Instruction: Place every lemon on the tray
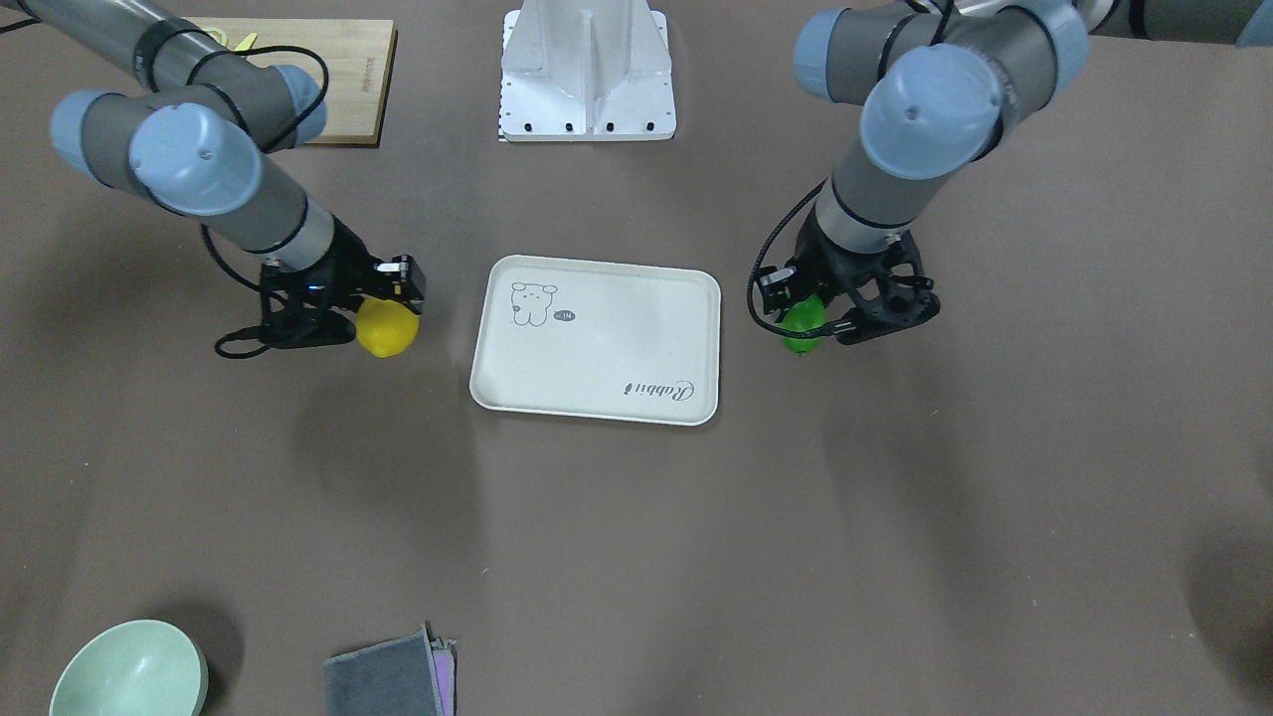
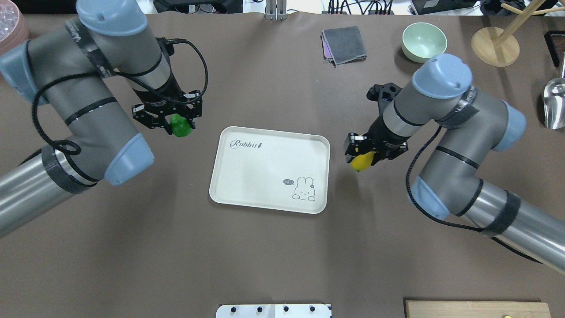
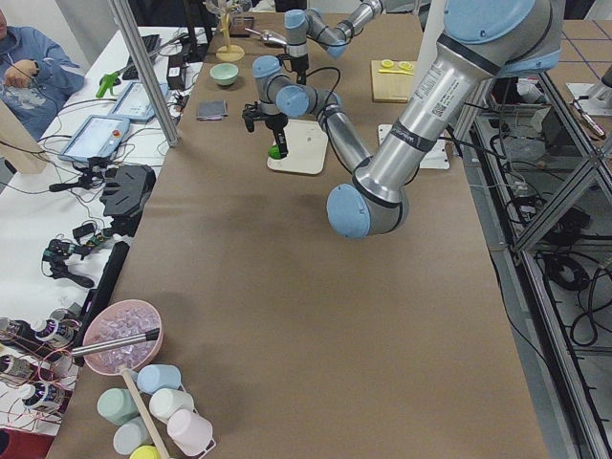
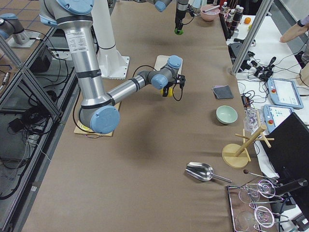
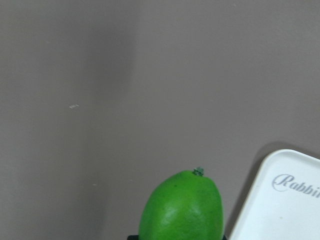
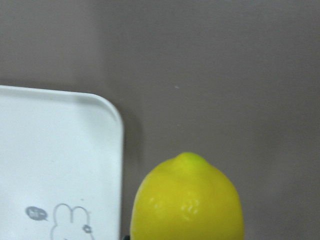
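The cream-white tray [image 2: 247, 168] lies at the table's middle with nothing on it; it also shows in the front view [image 1: 597, 368]. My left gripper [image 2: 176, 123] is shut on the green lemon [image 2: 181, 126] and holds it above the table just left of the tray. The green lemon also shows in the front view [image 1: 804, 323] and the left wrist view [image 5: 182, 207]. My right gripper [image 2: 364, 159] is shut on the yellow lemon [image 2: 362, 160] above the table just right of the tray. The yellow lemon also shows in the front view [image 1: 387, 327] and the right wrist view [image 6: 187, 200].
A pale green bowl [image 2: 423, 42] and a folded grey cloth [image 2: 343, 44] lie at the far side. A wooden stand [image 2: 495, 46] and a metal scoop [image 2: 554, 104] are at the far right. A wooden cutting board [image 1: 343, 85] lies near the robot's base.
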Controlling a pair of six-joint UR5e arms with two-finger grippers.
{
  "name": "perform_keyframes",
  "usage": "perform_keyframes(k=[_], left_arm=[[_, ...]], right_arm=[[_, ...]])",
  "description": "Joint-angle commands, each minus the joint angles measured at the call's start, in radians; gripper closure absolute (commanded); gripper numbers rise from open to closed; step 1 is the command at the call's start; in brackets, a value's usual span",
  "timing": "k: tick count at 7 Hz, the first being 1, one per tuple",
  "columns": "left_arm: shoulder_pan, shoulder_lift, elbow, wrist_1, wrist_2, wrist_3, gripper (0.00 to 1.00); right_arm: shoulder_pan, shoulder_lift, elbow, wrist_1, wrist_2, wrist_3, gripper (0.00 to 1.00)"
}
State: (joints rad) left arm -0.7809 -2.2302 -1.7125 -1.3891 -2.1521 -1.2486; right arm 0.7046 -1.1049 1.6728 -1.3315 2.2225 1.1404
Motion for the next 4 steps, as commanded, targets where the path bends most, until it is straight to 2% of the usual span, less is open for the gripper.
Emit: perform_keyframes(k=[1, 2, 3, 4], left_arm=[[0.064, -0.054, 0.129, -0.141, 0.038, -0.127, 1.0], [0.071, -0.077, 0.19, -0.206, 0.038, -0.159, 1.0], [0.092, -0.08, 0.211, -0.215, 0.07, -0.166, 1.0], [0.107, -0.085, 0.224, -0.232, 0.09, -0.182, 1.0]], right_arm=[[-0.081, 0.193, -0.149, 0.001, -0.07, 0.1, 1.0], [-0.094, 0.223, -0.184, 0.006, -0.07, 0.105, 1.0], [-0.105, 0.223, -0.185, 0.005, -0.07, 0.113, 1.0], [-0.118, 0.22, -0.185, 0.005, -0.072, 0.133, 0.77]])
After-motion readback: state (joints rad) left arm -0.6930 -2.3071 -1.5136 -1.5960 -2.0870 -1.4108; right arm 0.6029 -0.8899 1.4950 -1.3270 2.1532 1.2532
